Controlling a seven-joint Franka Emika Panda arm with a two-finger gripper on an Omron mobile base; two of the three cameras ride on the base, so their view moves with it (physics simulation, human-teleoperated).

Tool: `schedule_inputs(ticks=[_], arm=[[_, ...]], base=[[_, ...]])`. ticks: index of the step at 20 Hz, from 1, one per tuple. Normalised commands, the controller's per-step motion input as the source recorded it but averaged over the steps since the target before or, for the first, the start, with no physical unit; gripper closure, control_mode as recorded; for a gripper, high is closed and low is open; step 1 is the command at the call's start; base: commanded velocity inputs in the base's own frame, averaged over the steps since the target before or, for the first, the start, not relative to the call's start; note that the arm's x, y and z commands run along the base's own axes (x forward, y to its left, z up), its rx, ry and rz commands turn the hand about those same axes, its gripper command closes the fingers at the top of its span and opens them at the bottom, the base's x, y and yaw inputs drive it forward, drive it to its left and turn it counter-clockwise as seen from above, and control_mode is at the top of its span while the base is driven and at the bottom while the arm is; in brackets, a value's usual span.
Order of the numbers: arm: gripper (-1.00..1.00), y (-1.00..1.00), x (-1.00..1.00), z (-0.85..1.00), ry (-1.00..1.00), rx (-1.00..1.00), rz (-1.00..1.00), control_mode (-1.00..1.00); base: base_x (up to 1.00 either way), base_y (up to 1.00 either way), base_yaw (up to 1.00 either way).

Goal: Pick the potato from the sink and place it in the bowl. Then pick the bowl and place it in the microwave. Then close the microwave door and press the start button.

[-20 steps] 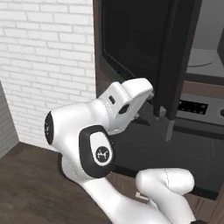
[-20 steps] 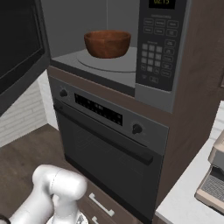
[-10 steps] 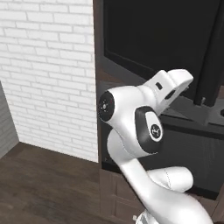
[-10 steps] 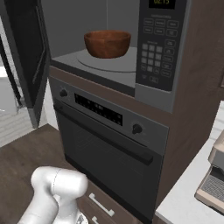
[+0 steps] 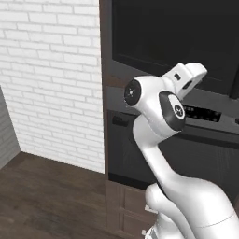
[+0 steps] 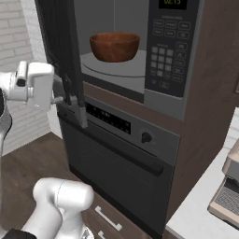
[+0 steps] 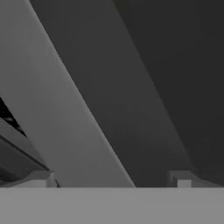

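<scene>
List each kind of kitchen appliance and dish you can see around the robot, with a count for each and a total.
Microwave: 1, its door part open
Oven: 1
Coffee machine: 1
Bowl: 1, on the turntable plate
Turntable plate: 1
Total: 5

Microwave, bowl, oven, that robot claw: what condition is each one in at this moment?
microwave door: partly open, swung about edge-on to the right base view.
microwave: lit display, inside exposed.
bowl: upright on the turntable plate inside the microwave; contents hidden by its rim.
oven: door shut.
gripper: open, holding nothing, right at the microwave door's outer face.
</scene>
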Motion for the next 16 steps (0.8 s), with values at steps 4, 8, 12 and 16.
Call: schedule_inputs(ticks=[4,8,12,16], arm=[[-1.00,-0.33,0.69,0.11,0.00,0.05,0.00,-1.00],[-1.00,-0.31,0.61,0.14,0.00,0.04,0.00,-1.00],[-1.00,-0.34,0.54,0.05,0.00,0.04,0.01,-1.00],[-1.00,-0.50,0.46,0.00,0.00,0.04,0.04,-1.00]], base=[[0.00,0.00,0.00],[0.00,0.00,0.00],[0.00,0.00,0.00],[0.00,0.00,0.00]])
